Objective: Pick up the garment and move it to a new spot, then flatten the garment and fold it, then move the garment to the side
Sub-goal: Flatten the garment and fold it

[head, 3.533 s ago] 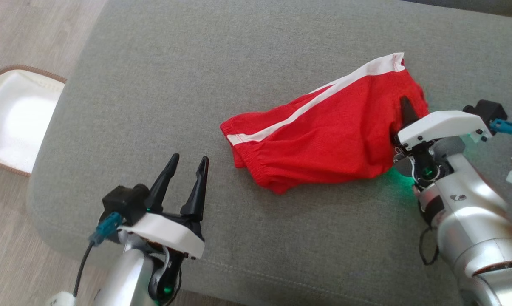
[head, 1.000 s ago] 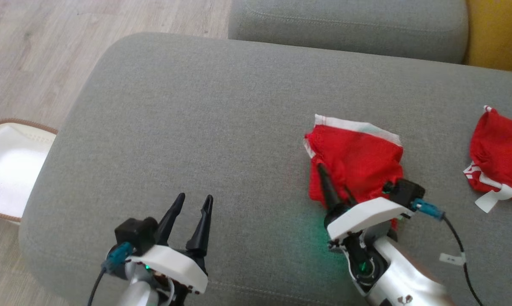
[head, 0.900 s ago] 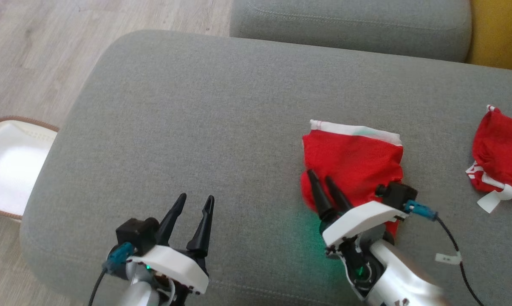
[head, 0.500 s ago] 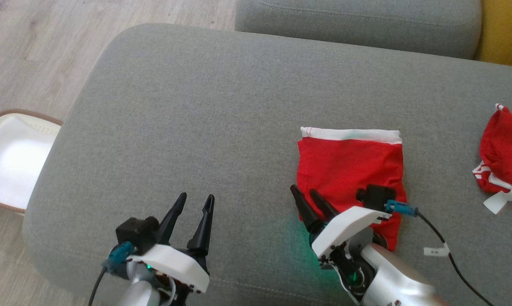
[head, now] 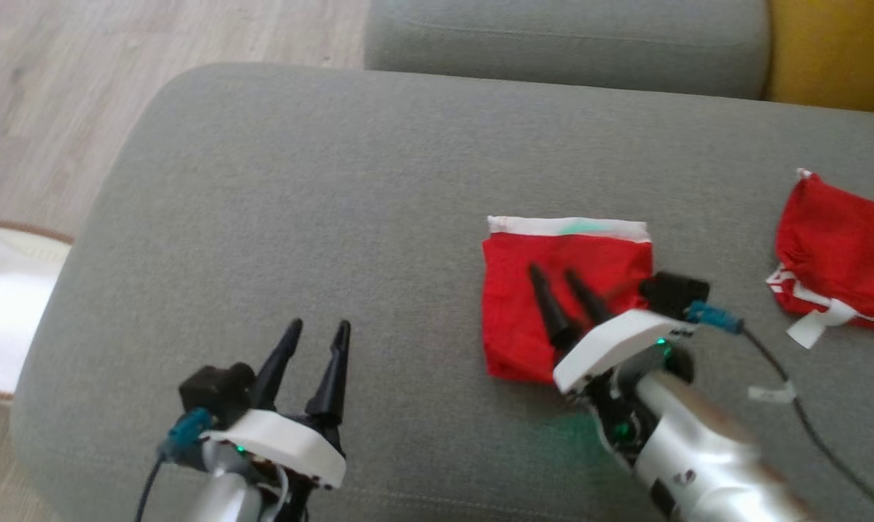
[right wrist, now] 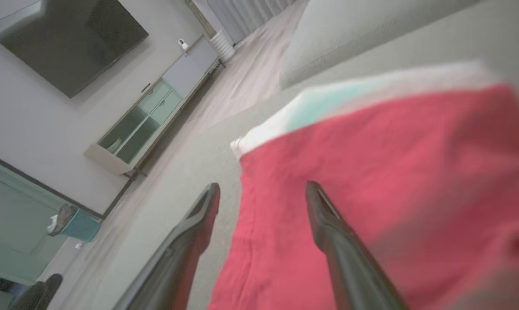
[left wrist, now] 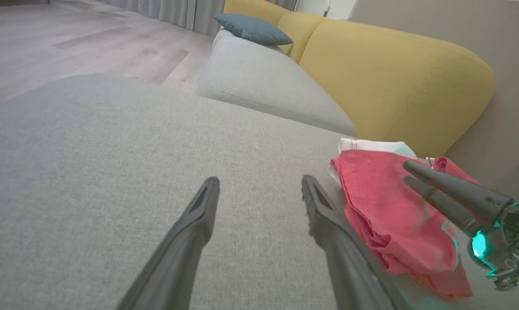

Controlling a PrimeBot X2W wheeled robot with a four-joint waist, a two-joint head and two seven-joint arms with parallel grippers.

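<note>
The garment (head: 524, 319) is red with a white band along its far edge. It lies folded into a flat square on the grey cushion (head: 320, 188). My right gripper (head: 555, 275) is open above the garment's middle, fingers pointing toward the white band, nothing between them. The right wrist view has the garment (right wrist: 393, 172) spread under that open right gripper (right wrist: 262, 189). At the cushion's front left my left gripper (head: 317, 332) stands open and empty, well clear of the cloth. From the left wrist, the left gripper (left wrist: 259, 185) has the garment (left wrist: 384, 215) to its right.
A second red cloth (head: 839, 250) with white tags lies at the cushion's right end. A white basket (head: 1, 304) stands on the wooden floor at the left. Another grey cushion (head: 567, 36) and a yellow sofa (head: 835, 51) lie beyond. A cable (head: 806, 428) trails from my right wrist.
My right gripper opened and let go of the garment's left edge, drew back toward the front, then came forward over the folded cloth. The head camera shifted. The left arm stayed put.
</note>
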